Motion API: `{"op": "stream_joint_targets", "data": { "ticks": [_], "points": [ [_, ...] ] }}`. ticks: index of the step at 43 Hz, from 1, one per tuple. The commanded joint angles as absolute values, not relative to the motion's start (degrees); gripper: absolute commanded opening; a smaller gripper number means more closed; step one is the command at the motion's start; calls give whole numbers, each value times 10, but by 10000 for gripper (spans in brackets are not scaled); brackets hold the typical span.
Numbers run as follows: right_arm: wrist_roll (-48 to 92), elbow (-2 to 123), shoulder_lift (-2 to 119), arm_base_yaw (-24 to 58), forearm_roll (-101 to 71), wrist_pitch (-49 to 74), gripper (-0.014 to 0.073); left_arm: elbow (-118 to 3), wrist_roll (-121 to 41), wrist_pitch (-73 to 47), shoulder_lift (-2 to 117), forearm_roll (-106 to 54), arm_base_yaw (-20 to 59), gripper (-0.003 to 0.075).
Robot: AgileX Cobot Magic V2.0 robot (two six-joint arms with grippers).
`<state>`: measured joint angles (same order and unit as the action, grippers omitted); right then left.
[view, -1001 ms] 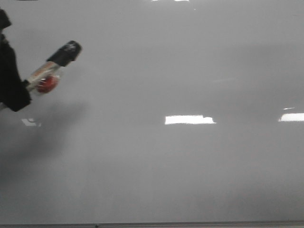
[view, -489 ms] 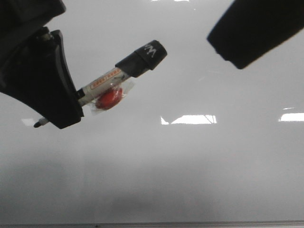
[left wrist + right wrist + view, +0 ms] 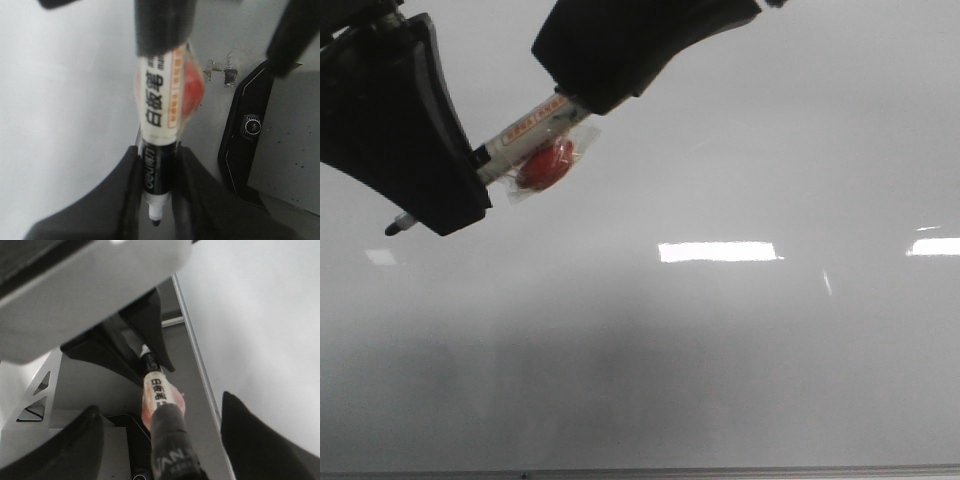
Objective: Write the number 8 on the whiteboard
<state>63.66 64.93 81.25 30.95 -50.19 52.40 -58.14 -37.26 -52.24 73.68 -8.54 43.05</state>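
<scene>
**Marker held between two arms above a blank board**

Starting at the left of the front view, the left gripper (image 3: pixel 430 200) is pinched tight on the marker (image 3: pixel 525 145), and the left wrist view confirms it: both fingers (image 3: pixel 131 170) press against the black barrel just behind the bare tip (image 3: pixel 156 217). That tip pokes out past the left claw, pointing down and to the left, while the marker's long axis climbs up and to the right, with a red blob (image 3: pixel 545 165) taped to its side. Follow that line rightward and the right gripper (image 3: pixel 610 70) comes in over the far end of the marker. From the right wrist view its fingers (image 3: pixel 250 435) look spread wide on either side of the dark end piece (image 3: pixel 172 440), apparently not squeezing it.

Below and to the right lies the whiteboard (image 3: pixel 740 350), glossy and bare, only light reflections (image 3: pixel 717 251) on it. No number 8 is visible anywhere yet. The left arm is the one carrying the pen, but the right one seems about to take it over to write; the tip appears to hang above the board, though contact cannot be judged from here.
</scene>
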Motion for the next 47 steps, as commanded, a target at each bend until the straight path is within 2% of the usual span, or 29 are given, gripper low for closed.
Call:
{"op": "stream_joint_targets", "data": {
  "ticks": [1, 11, 15, 18, 21, 27, 30, 35, 42, 47],
  "points": [
    [645, 672, 808, 312, -534, 531, 447, -600, -374, -496, 718, -99, 434, 31],
    [645, 672, 823, 312, -539, 542, 190, -600, -381, -477, 718, -106, 434, 31],
    [645, 672, 828, 312, -543, 551, 40, -600, -381, -467, 718, -129, 434, 36],
    [645, 672, 829, 312, -543, 555, -71, -600, -381, -468, 718, -139, 434, 81],
    [645, 672, 829, 311, -548, 554, -64, -600, -379, -470, 718, -139, 434, 184],
    [645, 672, 829, 311, -549, 550, -69, -600, -365, -469, 717, -139, 425, 494],
    [645, 672, 829, 308, -549, 546, -69, -600, -365, -468, 713, -139, 414, 589],
    [644, 670, 827, 286, -549, 541, -69, -589, -365, -466, 680, -141, 385, 592],
    [639, 658, 827, 235, -557, 542, -67, -531, -365, -419, 573, -170, 330, 540],
    [639, 637, 823, 206, -588, 531, -67, -465, -365, -359, 469, -215, 291, 471]
  ]
}}
